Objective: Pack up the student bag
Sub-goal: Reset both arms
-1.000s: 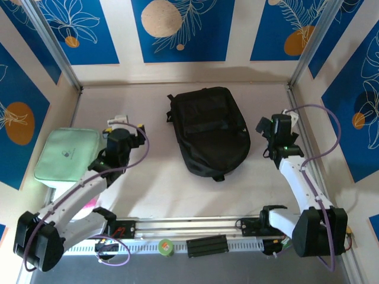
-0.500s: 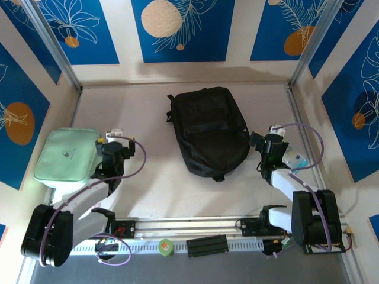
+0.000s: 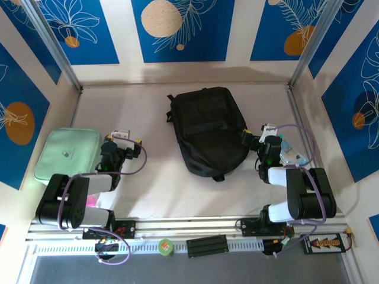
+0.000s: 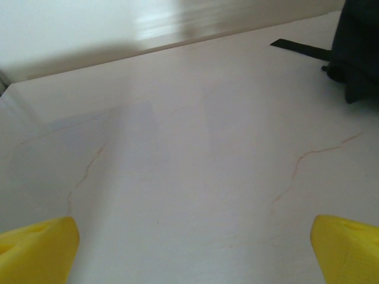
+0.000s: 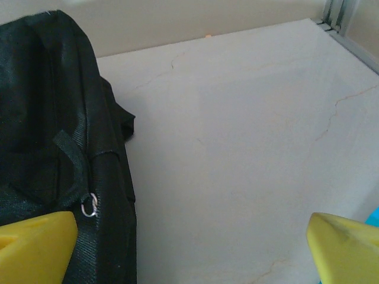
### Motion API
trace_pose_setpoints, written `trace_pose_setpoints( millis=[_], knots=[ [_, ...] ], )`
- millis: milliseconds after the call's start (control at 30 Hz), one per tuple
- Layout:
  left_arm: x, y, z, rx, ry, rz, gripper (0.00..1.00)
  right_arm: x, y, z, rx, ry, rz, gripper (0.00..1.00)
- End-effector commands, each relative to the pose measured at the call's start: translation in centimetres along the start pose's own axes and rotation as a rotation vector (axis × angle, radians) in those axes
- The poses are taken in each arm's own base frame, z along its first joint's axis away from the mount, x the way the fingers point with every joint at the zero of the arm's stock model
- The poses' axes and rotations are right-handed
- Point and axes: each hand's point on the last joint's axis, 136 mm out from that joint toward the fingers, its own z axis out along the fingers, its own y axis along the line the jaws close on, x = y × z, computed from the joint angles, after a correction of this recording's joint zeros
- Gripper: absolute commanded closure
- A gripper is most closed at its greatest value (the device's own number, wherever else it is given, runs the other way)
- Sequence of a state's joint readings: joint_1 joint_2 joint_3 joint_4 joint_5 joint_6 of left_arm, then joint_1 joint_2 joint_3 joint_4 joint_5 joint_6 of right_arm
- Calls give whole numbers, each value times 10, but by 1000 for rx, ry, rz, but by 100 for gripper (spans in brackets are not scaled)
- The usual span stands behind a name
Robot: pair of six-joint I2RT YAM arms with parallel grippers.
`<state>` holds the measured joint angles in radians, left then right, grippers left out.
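Note:
The student bag [image 3: 207, 130] is a large black backpack lying flat in the middle of the table, rounded end toward me. My left gripper [image 3: 122, 137] sits low over bare table, well left of the bag, and is open. In the left wrist view its yellow fingertips [image 4: 37, 248] stand wide apart with nothing between them [image 4: 189, 254], and the bag's edge [image 4: 359, 53] shows at the upper right. My right gripper [image 3: 259, 134] is open beside the bag's right side. In the right wrist view the bag [image 5: 53, 136] and a zipper ring [image 5: 89, 206] lie by the left fingertip [image 5: 35, 245].
A mint-green padded pouch [image 3: 66, 154] lies at the left, beside the left arm. A clear-and-blue item [image 3: 293, 155] rests by the right arm near the right wall. A pink thing [image 3: 90, 202] peeks out under the left arm. Walls close in the table on three sides.
Both arms have folded back toward their bases. The right gripper has come down and left to the bag's side. The left gripper has settled low beside the pouch.

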<state>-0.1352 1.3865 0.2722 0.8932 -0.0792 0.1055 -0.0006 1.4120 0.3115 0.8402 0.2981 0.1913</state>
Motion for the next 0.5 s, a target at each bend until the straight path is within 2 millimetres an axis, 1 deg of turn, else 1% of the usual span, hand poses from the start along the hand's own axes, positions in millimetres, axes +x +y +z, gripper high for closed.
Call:
trace_pose_setpoints(
  millis=[0,167,300,333,467],
  knots=[
    [-13,0,2,27,-91,-10,1,-10,8,0,-53,-49,-8,1],
    [0,5,17,1,-59,-20,1,-9,10,8,-52,-10,-15,1],
    [4,10,26,-30,-10,-30,0,-2,18,24,-53,36,-63,1],
    [4,10,28,-29,-2,-26,0,0,22,23,-66,38,-77,1],
    [7,19,31,-72,35,-56,0,2,20,23,-59,32,-71,1]
  ],
)
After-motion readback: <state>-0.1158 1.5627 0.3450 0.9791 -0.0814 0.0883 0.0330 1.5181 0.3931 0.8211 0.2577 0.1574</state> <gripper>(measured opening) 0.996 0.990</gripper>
